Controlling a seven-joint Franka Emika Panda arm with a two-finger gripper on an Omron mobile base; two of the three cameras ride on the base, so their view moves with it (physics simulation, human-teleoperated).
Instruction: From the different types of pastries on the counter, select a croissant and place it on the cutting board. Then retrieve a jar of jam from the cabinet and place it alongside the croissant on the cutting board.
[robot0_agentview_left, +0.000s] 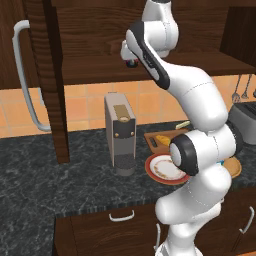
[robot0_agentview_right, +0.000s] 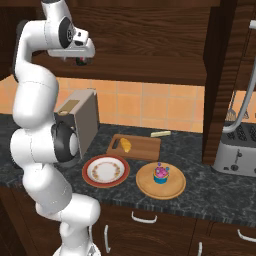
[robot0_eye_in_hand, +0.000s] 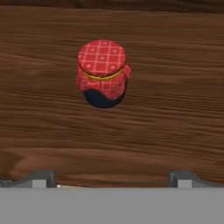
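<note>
The jar of jam (robot0_eye_in_hand: 102, 73), with a red checked lid and a dark base, stands on the wooden shelf of the open cabinet (robot0_agentview_left: 90, 45). My gripper (robot0_eye_in_hand: 111, 179) hovers over it, open, its fingertips (robot0_eye_in_hand: 41, 178) spread wide and apart from the jar. From the base, the gripper (robot0_agentview_left: 130, 59) (robot0_agentview_right: 81, 57) is inside the cabinet with the jar (robot0_agentview_left: 132, 63) just under it. On the counter (robot0_agentview_right: 200, 195) the croissant (robot0_agentview_right: 125, 145) (robot0_agentview_left: 162, 139) lies on the brown cutting board (robot0_agentview_right: 145, 149). The pink cupcake (robot0_agentview_right: 160, 174) sits on a round board (robot0_agentview_right: 172, 187).
The cabinet door (robot0_agentview_left: 47, 75) hangs open at the left with its grey bar handle (robot0_agentview_left: 22, 80). A coffee machine (robot0_agentview_left: 120, 132) stands beneath the shelf, beside a red-rimmed plate (robot0_agentview_right: 105, 170). A toaster (robot0_agentview_right: 235, 150) is at the right.
</note>
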